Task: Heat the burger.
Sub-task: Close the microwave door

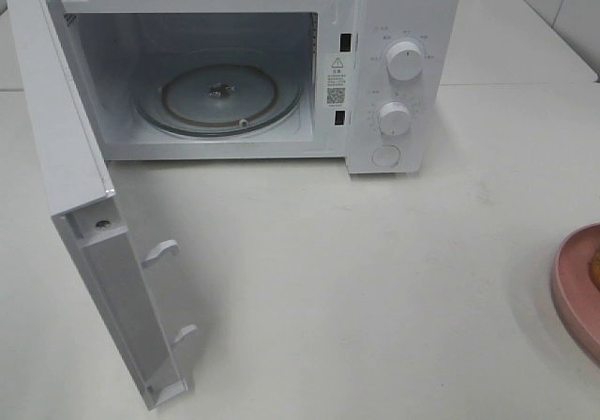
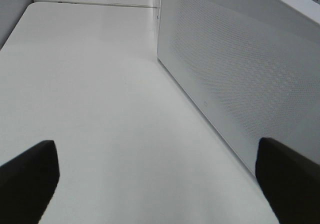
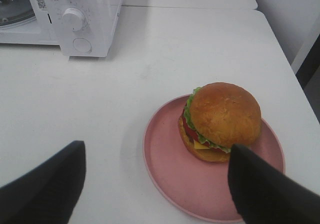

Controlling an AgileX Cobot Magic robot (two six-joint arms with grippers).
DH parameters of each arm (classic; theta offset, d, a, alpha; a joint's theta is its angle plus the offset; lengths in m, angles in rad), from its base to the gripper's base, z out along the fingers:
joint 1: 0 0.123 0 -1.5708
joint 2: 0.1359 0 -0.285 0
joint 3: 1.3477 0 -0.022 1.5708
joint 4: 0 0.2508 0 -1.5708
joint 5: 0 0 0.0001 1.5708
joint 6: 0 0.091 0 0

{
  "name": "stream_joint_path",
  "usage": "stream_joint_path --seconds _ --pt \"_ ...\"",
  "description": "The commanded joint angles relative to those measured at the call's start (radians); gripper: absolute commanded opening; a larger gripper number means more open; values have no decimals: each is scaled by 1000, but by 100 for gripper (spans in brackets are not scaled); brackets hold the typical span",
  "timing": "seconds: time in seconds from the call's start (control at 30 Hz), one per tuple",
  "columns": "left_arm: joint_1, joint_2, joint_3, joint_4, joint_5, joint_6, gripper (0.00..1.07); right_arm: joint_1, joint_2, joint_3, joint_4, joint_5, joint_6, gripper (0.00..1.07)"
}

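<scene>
While the burger (image 3: 221,121) sits on the pink plate (image 3: 170,174), nothing grips it; bun top up, lettuce, tomato and cheese showing at its side. Plate lies near the right edge of the desk (image 1: 375,279); in the high view only a slice of the plate (image 1: 574,289) shows at that edge, with a sliver of the burger on it.

Right gripper (image 3: 155,184): jaws spread wide, holding nothing. One finger (image 3: 265,189) overlaps the plate rim in the wrist view, beside the burger; whether it touches either, cannot tell. The other finger (image 3: 47,189) is over bare desk.

Left gripper (image 2: 160,184): jaws wide apart, nothing between them, over bare desk beside the outer face of the microwave door (image 2: 240,79).

Microwave (image 1: 403,26) stands at the far edge of the desk, well apart from the plate. Door (image 1: 84,204) swung fully open toward the left side. Glass turntable (image 1: 220,97) visible inside the cavity. Two knobs (image 1: 404,61) and a round button (image 1: 386,156) on the control panel.
</scene>
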State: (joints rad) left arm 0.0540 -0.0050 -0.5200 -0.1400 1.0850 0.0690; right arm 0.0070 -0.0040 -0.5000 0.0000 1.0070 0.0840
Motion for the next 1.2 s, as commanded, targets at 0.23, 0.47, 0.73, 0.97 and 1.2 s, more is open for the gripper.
stream_joint_path --seconds 0.23,0.47,0.73,0.97,1.2 --pt "2 -16 1 -4 -11 -5 100 -6 -26 3 0 -14 -18 76" --pt "2 -16 1 -4 -11 -5 100 -6 -26 3 0 -14 -18 76" --pt "2 -16 1 -4 -11 -5 100 -6 -26 3 0 -14 -18 76" --pt "2 -16 1 -4 -11 -5 100 -6 -26 3 0 -14 -18 76" --pt "2 -16 1 -20 -11 -5 100 -6 -26 3 0 -14 -18 76"
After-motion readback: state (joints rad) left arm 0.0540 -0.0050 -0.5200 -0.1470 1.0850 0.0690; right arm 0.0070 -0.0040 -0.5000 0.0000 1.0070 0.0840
